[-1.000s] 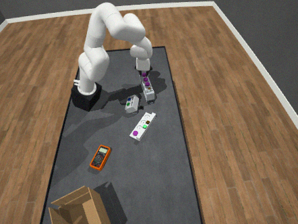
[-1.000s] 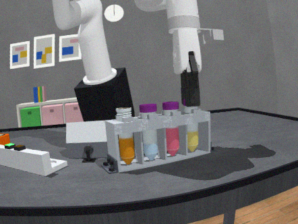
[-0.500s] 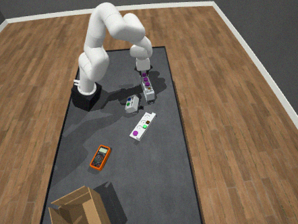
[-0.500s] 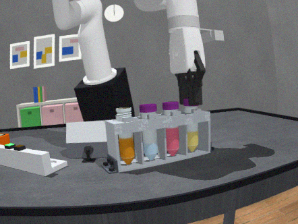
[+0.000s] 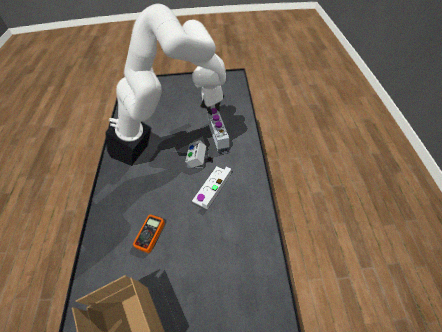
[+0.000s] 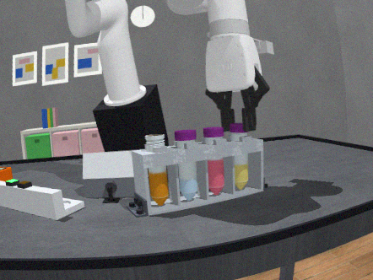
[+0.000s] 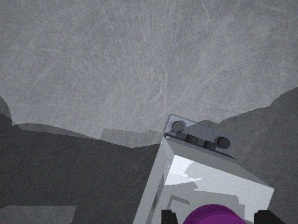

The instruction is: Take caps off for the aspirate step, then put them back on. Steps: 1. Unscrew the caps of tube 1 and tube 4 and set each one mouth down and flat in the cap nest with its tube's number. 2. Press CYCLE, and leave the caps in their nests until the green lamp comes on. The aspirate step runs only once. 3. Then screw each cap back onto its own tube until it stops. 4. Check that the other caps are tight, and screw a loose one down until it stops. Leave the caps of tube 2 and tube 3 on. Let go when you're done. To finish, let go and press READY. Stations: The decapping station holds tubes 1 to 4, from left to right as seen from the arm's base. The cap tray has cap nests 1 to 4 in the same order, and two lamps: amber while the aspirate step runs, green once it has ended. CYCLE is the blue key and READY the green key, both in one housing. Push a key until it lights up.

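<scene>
The tube rack (image 5: 220,135) (image 6: 198,162) (image 7: 210,180) holds four tubes. The yellow tube at its end nearest the arm carries a purple cap (image 5: 213,111) (image 6: 237,127) (image 7: 215,214). My gripper (image 5: 212,106) (image 6: 240,123) (image 7: 216,219) hangs straight over that cap, one finger on each side, slightly open around it. The red and pale blue tubes carry purple caps (image 6: 213,131) (image 6: 185,135). The orange tube (image 6: 154,141) at the other end stands uncapped with its thread bare. A purple cap (image 5: 200,197) sits in the end nest of the cap tray (image 5: 220,176) (image 6: 38,198). The tray's green lamp (image 5: 214,187) (image 6: 12,182) is lit.
The key housing (image 5: 198,156) with the blue key (image 5: 191,148) and the green key (image 5: 190,155) stands between rack and arm base (image 5: 127,142). An orange multimeter (image 5: 149,233) lies further along the mat. A cardboard box (image 5: 115,305) stands at the mat's near end.
</scene>
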Motion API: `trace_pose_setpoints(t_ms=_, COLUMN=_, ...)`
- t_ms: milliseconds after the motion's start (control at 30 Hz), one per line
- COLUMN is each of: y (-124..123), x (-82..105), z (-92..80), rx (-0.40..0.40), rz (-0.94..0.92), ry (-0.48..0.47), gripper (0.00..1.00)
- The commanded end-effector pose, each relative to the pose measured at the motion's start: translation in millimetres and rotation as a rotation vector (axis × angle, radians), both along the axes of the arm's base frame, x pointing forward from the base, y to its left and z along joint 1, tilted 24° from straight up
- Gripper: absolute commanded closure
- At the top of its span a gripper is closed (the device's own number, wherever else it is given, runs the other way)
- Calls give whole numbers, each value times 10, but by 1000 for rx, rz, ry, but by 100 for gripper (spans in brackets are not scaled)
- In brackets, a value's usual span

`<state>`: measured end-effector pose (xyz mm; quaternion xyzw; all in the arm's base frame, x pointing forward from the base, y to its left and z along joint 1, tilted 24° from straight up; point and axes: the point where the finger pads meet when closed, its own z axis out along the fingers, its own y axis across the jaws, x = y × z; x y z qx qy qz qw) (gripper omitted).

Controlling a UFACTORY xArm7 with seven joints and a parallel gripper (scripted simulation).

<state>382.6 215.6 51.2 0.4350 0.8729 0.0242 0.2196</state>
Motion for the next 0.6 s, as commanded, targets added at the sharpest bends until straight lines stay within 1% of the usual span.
trace_pose_setpoints(t_ms=0, y=21, x=9, z=18, rx=-20, rz=53, ry=35, gripper=54)
trace_pose_setpoints(t_ms=67, y=21, x=9, z=19, rx=-20, rz=53, ry=35, gripper=54)
trace_pose_setpoints(t_ms=100, y=21, x=9, z=19, rx=-20, rz=53, ry=35, gripper=100)
trace_pose_setpoints(t_ms=567, y=21, x=9, z=18, rx=-20, rz=53, ry=35, gripper=100)
